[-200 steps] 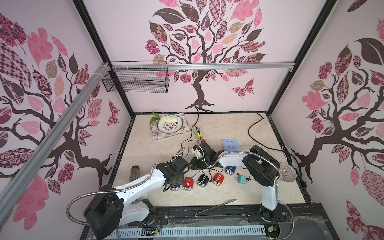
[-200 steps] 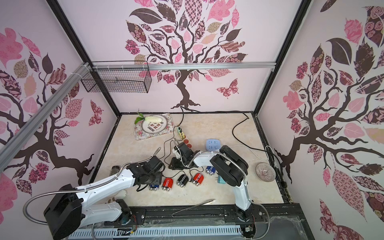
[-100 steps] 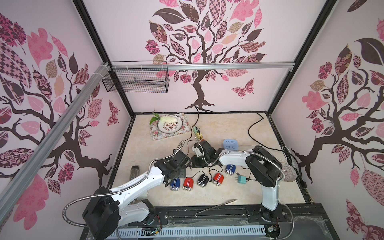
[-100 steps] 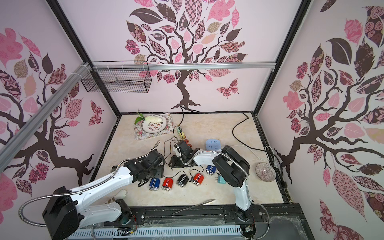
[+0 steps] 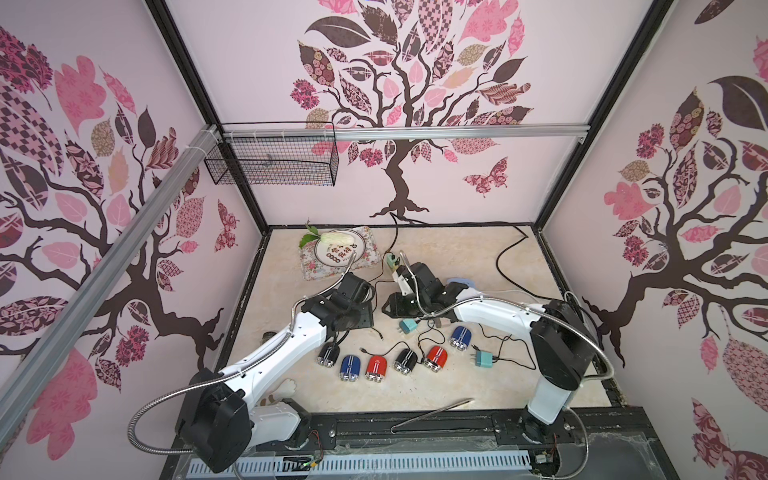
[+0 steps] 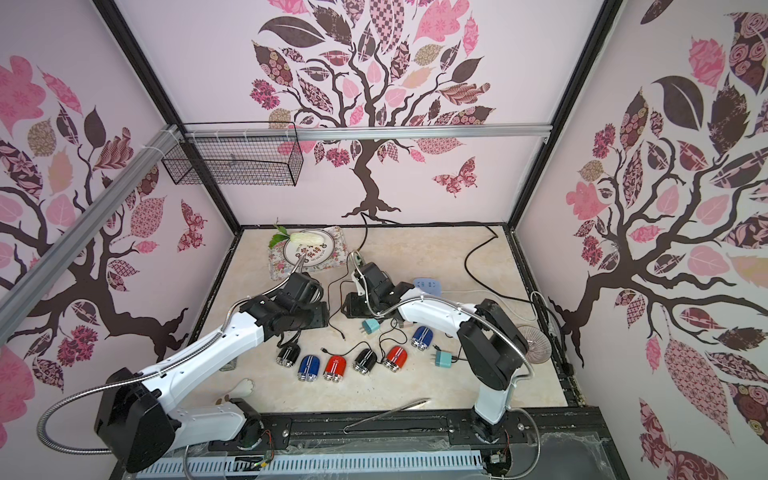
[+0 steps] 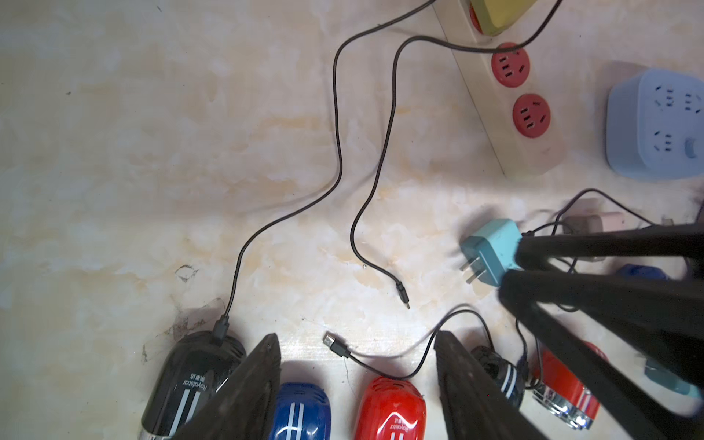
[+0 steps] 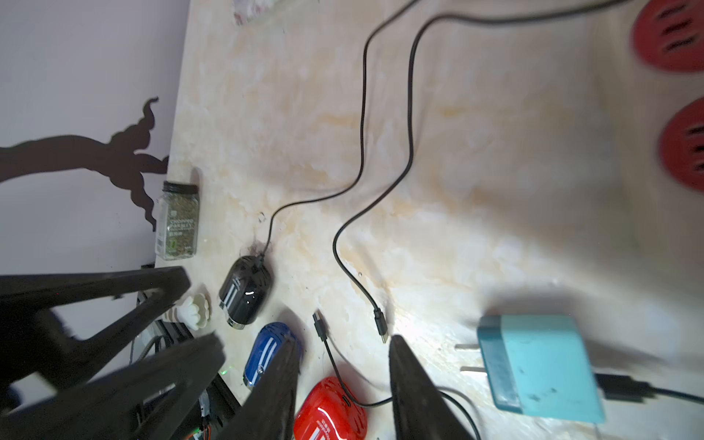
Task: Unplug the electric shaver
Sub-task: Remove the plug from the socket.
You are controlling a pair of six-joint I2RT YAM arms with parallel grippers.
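The left fingers (image 7: 274, 352) have backed off the shaver row toward 11 o'clock, spread and empty. The right fingers (image 8: 399, 356) have widened, empty too, with the teal plug (image 8: 541, 365) lying loose just beside them. The blue shaver (image 7: 301, 411), toward the table's (image 5: 478, 386) 6 o'clock edge, carries no cable, but the end black shaver still has one plugged in.

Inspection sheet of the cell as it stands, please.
Surface: pale marbled tabletop, dark smudges.
Job's things: six shavers in a row; end black shaver has a charging cable plugged in.
Clutter: teal adapter lying unplugged; spice jar; plate.
Grippers: left gripper open, empty; right gripper open, empty.
Cables: charging cable runs toward the power strip; second cable end loose.
Surroundings: wire basket on the wall; tree wallpaper.
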